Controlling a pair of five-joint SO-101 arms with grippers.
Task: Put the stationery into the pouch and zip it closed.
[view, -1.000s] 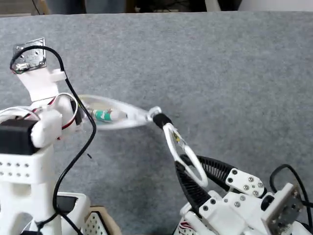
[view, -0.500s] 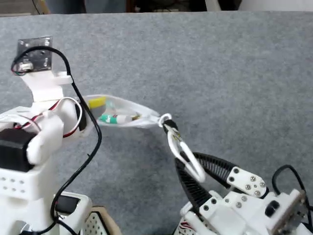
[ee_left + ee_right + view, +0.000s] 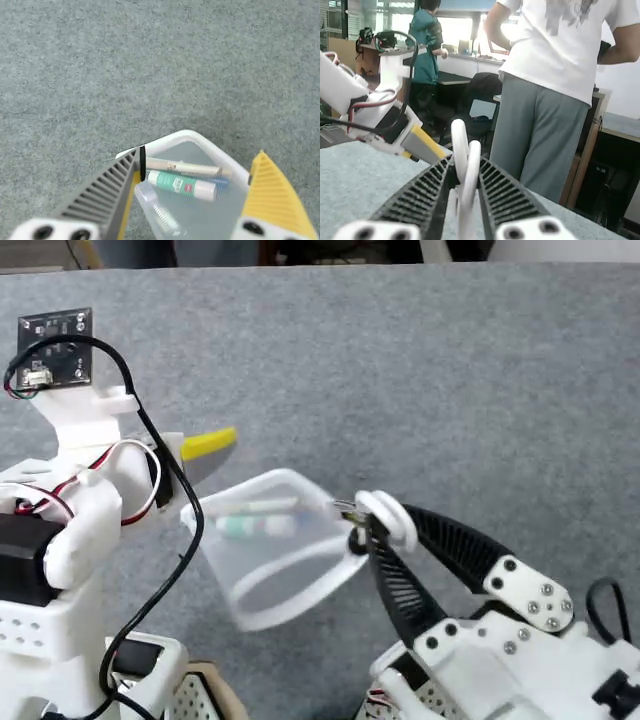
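Table cover (image 3: 470,370): mid grey, fine speckled felt texture.
Pouch (image 3: 285,560): frosted translucent white, edged with an opaque white band.
Inside it, seen through the wall: a tube (image 3: 182,184) banded green then white, with a small red mark on the label; a stick (image 3: 186,166) in pale cream; a sliver of blue at the tube's white end.
Left gripper (image 3: 200,152): one finger yellow, the other grey, both ribbed.
Right gripper (image 3: 362,530): fingers black and ribbed, housing white, screws silver.
Zip ring (image 3: 388,515): plain white.
Arm bodies are moulded white. At left of the high view: a black cable (image 3: 150,430), thin red and white wires, and a black circuit board (image 3: 55,335) at upper left.
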